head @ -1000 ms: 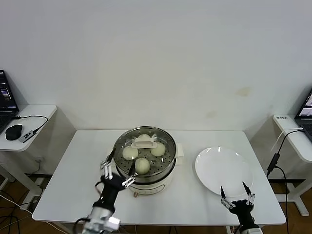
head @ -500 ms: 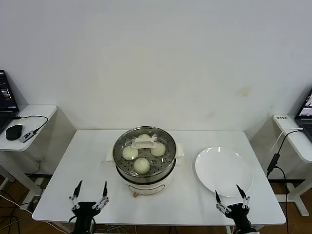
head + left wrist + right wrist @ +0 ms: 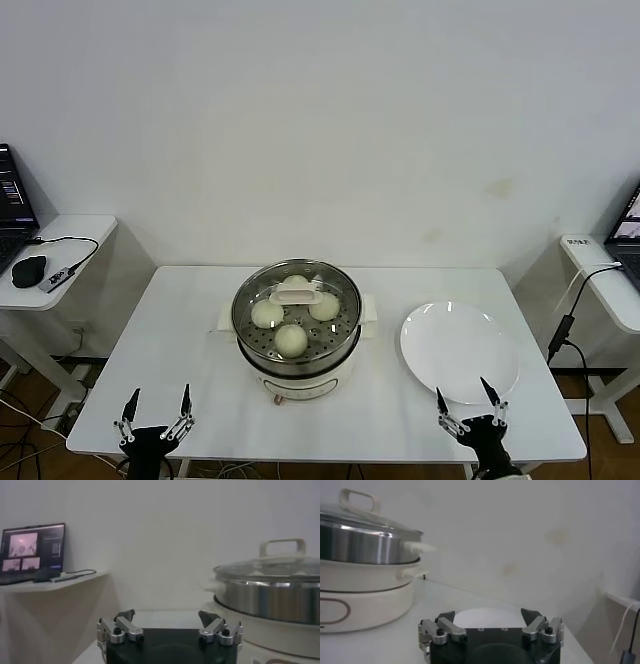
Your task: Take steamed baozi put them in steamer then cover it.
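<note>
The steamer [image 3: 297,345] stands in the middle of the white table, with the glass cover [image 3: 296,303] on top of it. Three baozi [image 3: 291,339] show clearly through the cover, and a fourth is partly hidden under the cover's cream handle [image 3: 297,295]. My left gripper [image 3: 156,413] is open and empty at the table's near left edge, well away from the steamer. My right gripper [image 3: 466,406] is open and empty at the near right edge, just in front of the plate. The steamer also shows in the left wrist view [image 3: 272,595] and in the right wrist view [image 3: 365,545].
An empty white plate [image 3: 459,351] lies to the right of the steamer. Side desks stand off both ends of the table: the left one [image 3: 55,250] holds a laptop, mouse and cable; the right one [image 3: 610,275] holds a laptop and cable.
My left gripper has drawn back from beside the steamer to the table's near left edge. My right gripper has barely moved. The steamer and cover have not moved.
</note>
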